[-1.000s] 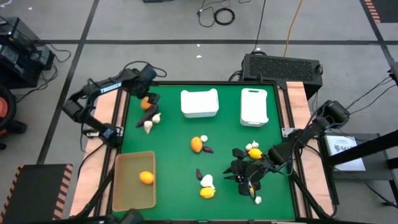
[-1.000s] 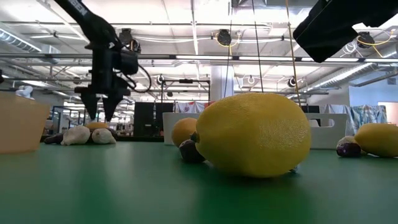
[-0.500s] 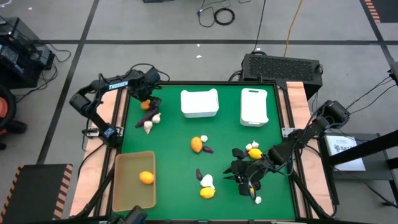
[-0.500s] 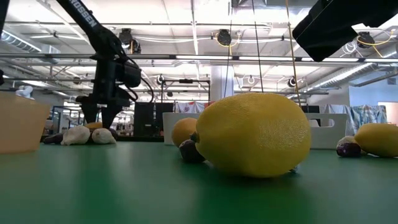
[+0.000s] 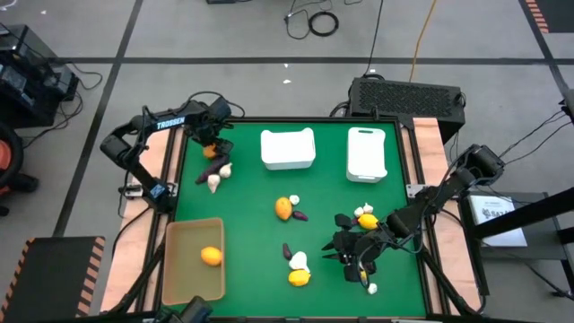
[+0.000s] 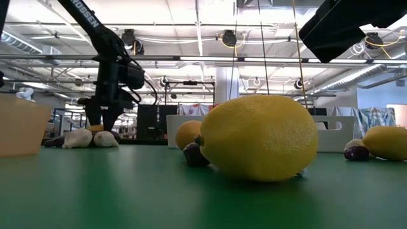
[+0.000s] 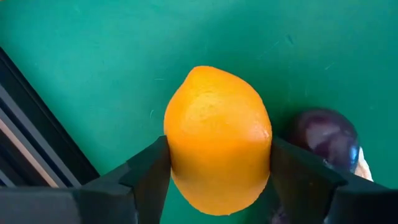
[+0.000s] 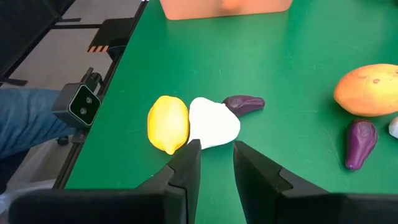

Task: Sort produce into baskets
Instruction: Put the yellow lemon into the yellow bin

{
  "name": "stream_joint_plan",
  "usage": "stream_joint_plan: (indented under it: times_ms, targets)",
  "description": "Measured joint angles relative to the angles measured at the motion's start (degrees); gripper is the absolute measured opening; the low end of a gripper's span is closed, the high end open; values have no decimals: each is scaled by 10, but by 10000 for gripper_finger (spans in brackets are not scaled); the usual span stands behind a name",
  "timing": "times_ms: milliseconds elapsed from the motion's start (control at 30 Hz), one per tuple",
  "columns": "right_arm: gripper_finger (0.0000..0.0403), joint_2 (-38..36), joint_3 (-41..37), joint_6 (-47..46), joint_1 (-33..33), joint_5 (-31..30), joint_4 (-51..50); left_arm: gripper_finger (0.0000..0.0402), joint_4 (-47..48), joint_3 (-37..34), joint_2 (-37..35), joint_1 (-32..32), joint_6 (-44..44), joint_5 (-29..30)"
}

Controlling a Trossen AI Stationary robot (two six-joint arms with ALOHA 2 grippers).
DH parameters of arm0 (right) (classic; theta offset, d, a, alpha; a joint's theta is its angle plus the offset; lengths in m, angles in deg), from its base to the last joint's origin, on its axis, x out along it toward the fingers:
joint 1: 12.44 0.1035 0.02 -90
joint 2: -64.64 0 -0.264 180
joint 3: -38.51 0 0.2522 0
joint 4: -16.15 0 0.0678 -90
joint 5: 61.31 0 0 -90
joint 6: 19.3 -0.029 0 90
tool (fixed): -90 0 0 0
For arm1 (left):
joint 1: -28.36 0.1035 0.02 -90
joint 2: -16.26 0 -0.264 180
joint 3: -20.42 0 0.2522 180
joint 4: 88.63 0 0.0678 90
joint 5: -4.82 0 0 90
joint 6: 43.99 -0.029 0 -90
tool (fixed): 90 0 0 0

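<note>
My left gripper (image 5: 211, 146) is at the table's far left corner, shut on a round orange fruit (image 7: 217, 140). A purple eggplant piece (image 7: 326, 137) and white garlic bulbs (image 5: 213, 182) lie beside it. My right gripper (image 8: 216, 163) hovers well above the table at the front right, empty, with a narrow gap between its fingers. It points toward a lemon (image 8: 168, 123), a garlic bulb (image 8: 213, 122) and an eggplant piece (image 8: 244, 103). The tan tray (image 5: 179, 269) at the front left holds one orange fruit (image 5: 211, 256). Two white bins (image 5: 287, 148) (image 5: 366, 152) stand at the far edge. My left gripper pinches the orange fruit by its two opposite sides (image 7: 174, 155) between its two fingers (image 7: 146, 174), about at the fruit's widest part. The fingers come from above, pointing down. The fruit sits low by the green table top (image 6: 96, 128); whether it still rests on it, I cannot tell.
An orange fruit (image 5: 283, 208), a garlic bulb and an eggplant piece lie mid-table. A lemon (image 5: 367, 221) and garlic lie by the right arm, more pieces under it. A black frame rail (image 7: 37, 124) runs close beside the left gripper.
My left gripper has gone down over the orange fruit at the far left, and its fingers now stand against the fruit's sides. The right arm has kept still.
</note>
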Motion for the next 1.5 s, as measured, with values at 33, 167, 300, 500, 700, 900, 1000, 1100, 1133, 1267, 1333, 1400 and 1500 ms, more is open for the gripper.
stream_joint_plan:
  times_ms: [33, 167, 300, 500, 700, 900, 1000, 1100, 1133, 1267, 1333, 1400, 1500]
  targets:
    - [86, 0, 0, 0, 0, 0, 0, 246, -2, 0, 0, 0, 0, 2]
    - [86, 0, 0, 0, 0, 0, 0, 245, -9, 0, -12, 0, -13, 3]
    - [86, 0, 0, 0, 0, 0, 0, 245, 9, 11, -50, 0, -15, -3]
    - [86, 0, 0, 0, 0, 0, 5, 244, 69, 18, -153, -22, 2, -99]
    - [86, 0, 0, 1, 0, -3, 21, 244, 110, -2, -269, -148, 75, -206]
    - [86, 0, 0, -4, 0, -4, 21, 244, 109, -13, -359, -347, 220, -204]
    - [86, 0, 0, -11, 0, -4, 21, 244, 108, -32, -386, -458, 309, -163]
    - [86, 0, 0, -13, 0, -4, 21, 244, 106, -58, -391, -561, 394, -122]
    - [86, 0, 0, -13, 0, -4, 21, 244, 103, -67, -390, -591, 417, -115]
    - [86, 0, 0, -13, 0, -4, 21, 244, 53, -100, -375, -688, 483, -115]
    - [86, 0, 0, -13, -1, -4, 21, 244, 30, -108, -365, -724, 502, -115]
    - [86, 0, 0, -13, -2, -4, 21, 244, 17, -110, -355, -751, 519, -117]
    - [86, 0, 0, -14, -2, -17, 20, 244, 16, -111, -339, -785, 548, -119]
